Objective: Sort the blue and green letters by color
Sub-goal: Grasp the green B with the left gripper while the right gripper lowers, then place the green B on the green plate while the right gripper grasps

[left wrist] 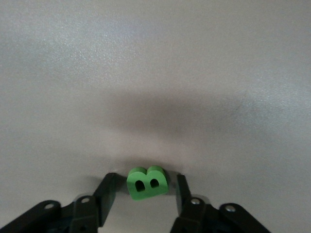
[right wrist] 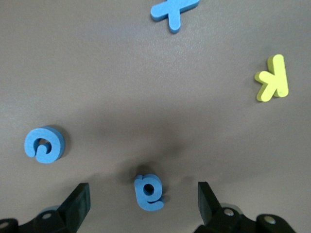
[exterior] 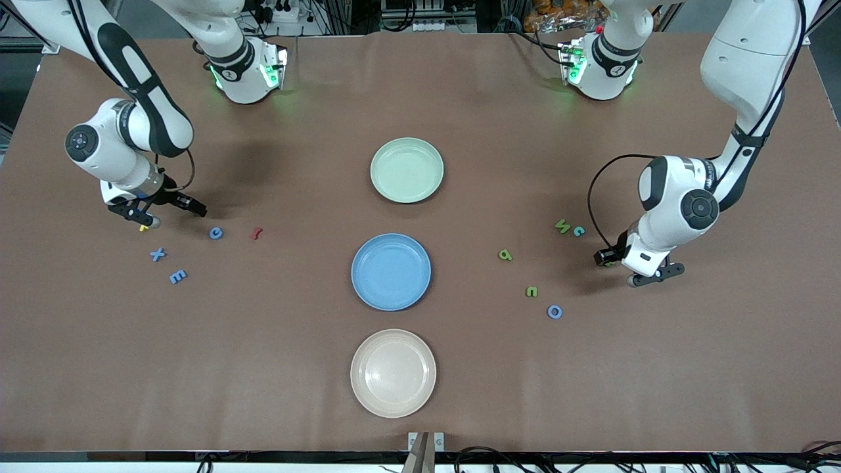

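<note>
The left gripper (left wrist: 142, 196), low near the tabletop's left-arm edge, has the small chunky green letter B (left wrist: 147, 183) between its half-open fingers, not yet touching; the right gripper (right wrist: 144, 204) stands wide open around a blue letter (right wrist: 148, 192)

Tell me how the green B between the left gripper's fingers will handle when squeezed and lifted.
The green B looks like chunky foam, so probably light and slightly squashy. It lies on a flat face with flat sides, so it should slide rather than roll if nudged. The left gripper straddles it, fingers apart from it; an off-centre squeeze might twist it.
</note>
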Action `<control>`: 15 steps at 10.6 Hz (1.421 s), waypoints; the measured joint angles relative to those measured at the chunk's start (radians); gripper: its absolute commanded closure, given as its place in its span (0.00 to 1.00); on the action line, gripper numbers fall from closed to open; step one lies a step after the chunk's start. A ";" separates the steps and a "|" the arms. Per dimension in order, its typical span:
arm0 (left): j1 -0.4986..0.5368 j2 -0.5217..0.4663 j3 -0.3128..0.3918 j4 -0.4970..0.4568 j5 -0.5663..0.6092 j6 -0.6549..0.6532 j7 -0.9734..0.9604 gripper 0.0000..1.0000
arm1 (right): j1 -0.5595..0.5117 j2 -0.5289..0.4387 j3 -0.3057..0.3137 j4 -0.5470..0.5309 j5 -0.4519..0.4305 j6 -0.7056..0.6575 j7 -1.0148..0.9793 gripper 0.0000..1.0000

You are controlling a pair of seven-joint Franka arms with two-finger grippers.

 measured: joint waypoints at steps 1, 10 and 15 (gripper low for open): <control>0.000 0.000 0.000 0.001 0.002 0.000 0.000 0.85 | 0.000 0.000 0.000 -0.005 0.000 0.000 0.000 0.10; -0.106 -0.059 -0.027 0.037 0.028 -0.014 -0.137 1.00 | -0.011 0.001 0.000 -0.065 0.000 -0.001 0.002 0.20; -0.510 -0.090 -0.038 0.118 0.029 -0.154 -0.595 1.00 | -0.015 0.001 0.001 -0.057 0.000 0.008 0.002 0.24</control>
